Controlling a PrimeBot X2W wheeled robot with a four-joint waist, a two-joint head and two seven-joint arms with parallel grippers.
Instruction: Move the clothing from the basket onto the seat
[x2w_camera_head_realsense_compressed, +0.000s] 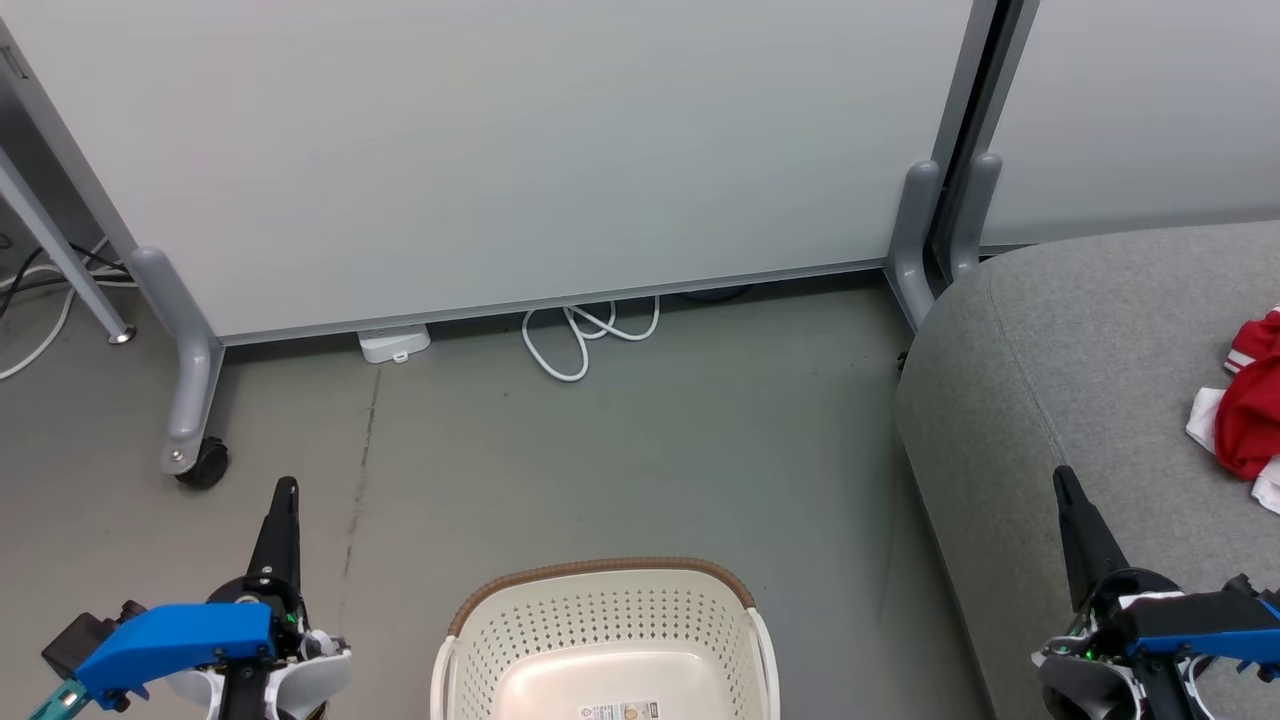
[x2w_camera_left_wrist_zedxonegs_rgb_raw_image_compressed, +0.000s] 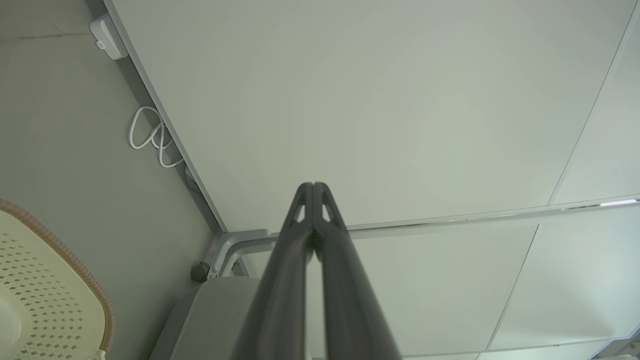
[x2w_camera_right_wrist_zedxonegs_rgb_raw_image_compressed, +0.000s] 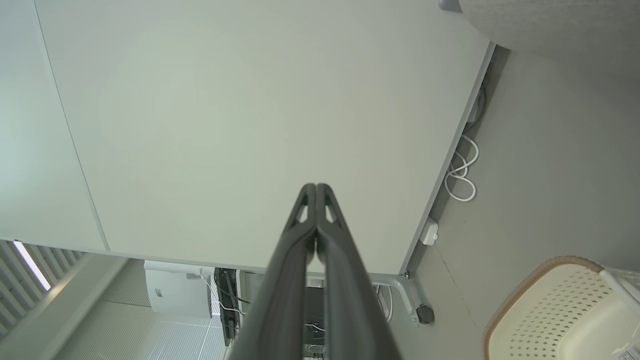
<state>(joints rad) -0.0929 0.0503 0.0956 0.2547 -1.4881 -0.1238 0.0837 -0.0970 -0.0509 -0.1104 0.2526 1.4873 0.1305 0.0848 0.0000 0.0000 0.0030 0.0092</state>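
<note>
Two partition panels (x2w_camera_head_realsense_compressed: 500, 150): smooth and pale, tops cut off.
Seat (x2w_camera_head_realsense_compressed: 1080, 330): grey woven upholstery, rounded edge, cropped at right.
Basket (x2w_camera_head_realsense_compressed: 600, 615): cream perforated plastic, brown rim, near half cut off.
Clothing (x2w_camera_head_realsense_compressed: 1255, 410): red with white trim, lay bunched on the seat, partly out of frame.
Left gripper (x2w_camera_head_realsense_compressed: 286, 490): fingers pressed together, held nothing.
Right gripper (x2w_camera_head_realsense_compressed: 1062, 475): likewise.

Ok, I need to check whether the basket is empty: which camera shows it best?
The head view: the basket sits bottom centre, showing its far rim, perforated wall and bare floor with a label, though its near part is cut off. Each wrist view catches one corner of rim and wall.
</note>
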